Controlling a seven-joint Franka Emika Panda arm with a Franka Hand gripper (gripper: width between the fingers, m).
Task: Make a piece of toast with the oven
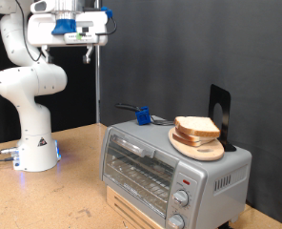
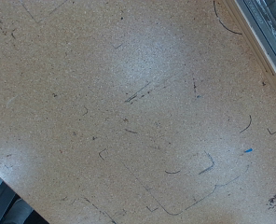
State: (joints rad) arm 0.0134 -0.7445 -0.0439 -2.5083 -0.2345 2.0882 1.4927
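My gripper [image 1: 88, 55], wide open, hangs at upper left of the exterior frame, far above the shut oven [image 1: 170, 172]; toast [image 1: 196, 128] rests on its board [image 1: 200, 148] atop it.

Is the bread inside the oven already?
No, the bread sits on a board on top of the shut oven.
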